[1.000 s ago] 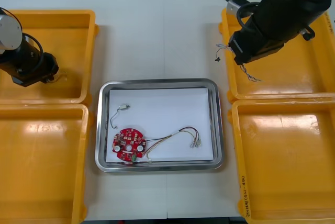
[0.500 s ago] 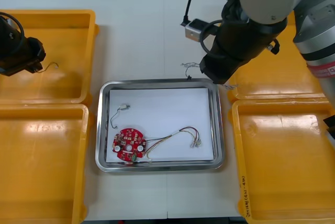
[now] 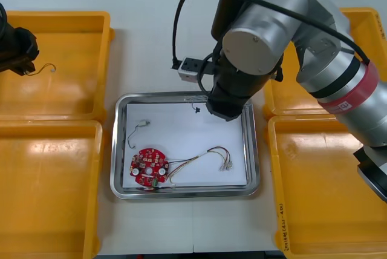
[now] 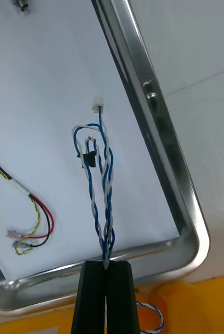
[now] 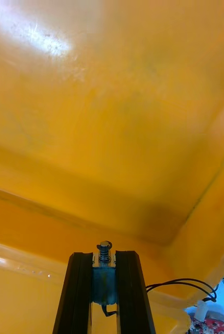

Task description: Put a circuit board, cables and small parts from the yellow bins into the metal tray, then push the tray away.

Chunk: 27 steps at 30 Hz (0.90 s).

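A twisted blue and white cable (image 4: 104, 203) is pinched between the closed black fingers of the right gripper (image 4: 106, 264); its loop is held over the white inside of a shiny metal tray (image 4: 161, 141), near a rounded corner; a thin red and yellow cable (image 4: 38, 210) is seen lying apart on the white.

Right arm bent over the middle, right hand (image 4: 105, 264) pointing down, pinching a cable (image 4: 102, 182), left arm at the far left, left hand (image 5: 104, 255) gripping a small part (image 5: 104, 276).
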Motion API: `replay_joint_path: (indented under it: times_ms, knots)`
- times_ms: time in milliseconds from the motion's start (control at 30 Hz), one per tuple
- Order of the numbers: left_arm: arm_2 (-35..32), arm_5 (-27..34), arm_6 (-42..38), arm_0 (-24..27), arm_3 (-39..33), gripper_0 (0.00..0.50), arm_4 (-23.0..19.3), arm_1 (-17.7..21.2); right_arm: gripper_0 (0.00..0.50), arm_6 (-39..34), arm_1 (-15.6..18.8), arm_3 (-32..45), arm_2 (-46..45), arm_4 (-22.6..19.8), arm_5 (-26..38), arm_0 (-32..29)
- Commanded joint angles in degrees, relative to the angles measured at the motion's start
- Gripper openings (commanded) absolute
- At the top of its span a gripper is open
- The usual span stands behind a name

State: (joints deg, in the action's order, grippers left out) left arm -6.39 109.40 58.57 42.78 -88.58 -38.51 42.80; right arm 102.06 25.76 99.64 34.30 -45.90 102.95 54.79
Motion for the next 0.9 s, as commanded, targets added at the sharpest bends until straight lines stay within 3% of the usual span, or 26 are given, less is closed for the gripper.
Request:
replay_joint_path:
  times_ms: [33,467,900]
  knots:
    - [-1.9,0.6,1.4,-0.4,-4.8,0.0,0.2,0.9,0.0,1.6,-1.6,0.7,4.5,1.9,-3.0,2.5]
    - [-1.9,0.6,1.6,-0.5,-8.4,0.0,-1.7,1.7,0.0,1.8,-4.5,-5.2,10.6,5.3,-7.1,2.5]
    - [-0.9,0.6,3.1,-0.4,-13.1,0.0,-4.2,1.8,0.0,1.3,-4.5,-8.0,16.1,5.6,-10.6,2.5]
